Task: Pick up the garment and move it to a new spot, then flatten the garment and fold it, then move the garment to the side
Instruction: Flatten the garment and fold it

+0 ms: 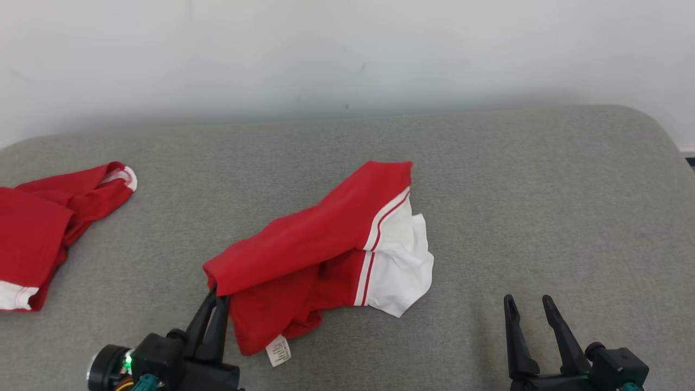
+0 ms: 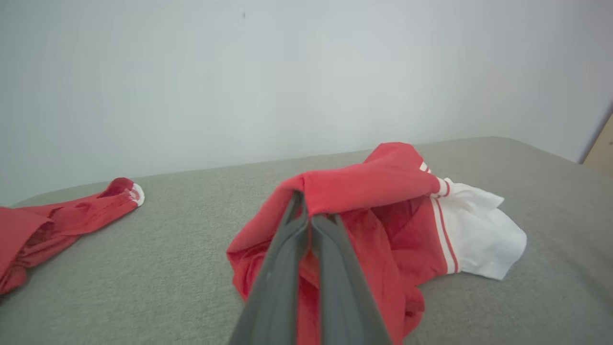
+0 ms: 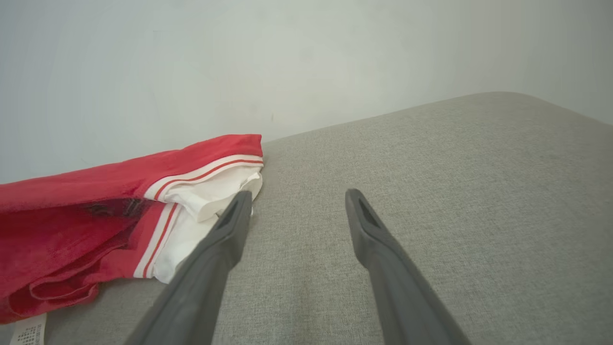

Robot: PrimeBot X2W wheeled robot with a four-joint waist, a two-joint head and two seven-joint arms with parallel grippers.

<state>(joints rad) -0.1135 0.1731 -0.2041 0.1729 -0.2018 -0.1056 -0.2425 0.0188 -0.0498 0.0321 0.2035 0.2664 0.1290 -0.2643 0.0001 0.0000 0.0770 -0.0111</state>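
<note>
Left gripper, head view: clenched on the near-left corner of the red-and-white garment, which lies crumpled mid-way along the grey padded surface, toward its front edge; probably a corner pinch for the lift. Right gripper released, well to the right, touching nothing. Second red garment cut off at the left edge. Left wrist view: fingers pinch a red fold; layers caught unclear. Right wrist view: jaws apart over bare surface; care label cropped.

Plain indoor rm: grey upholstered surface against white wall.
</note>
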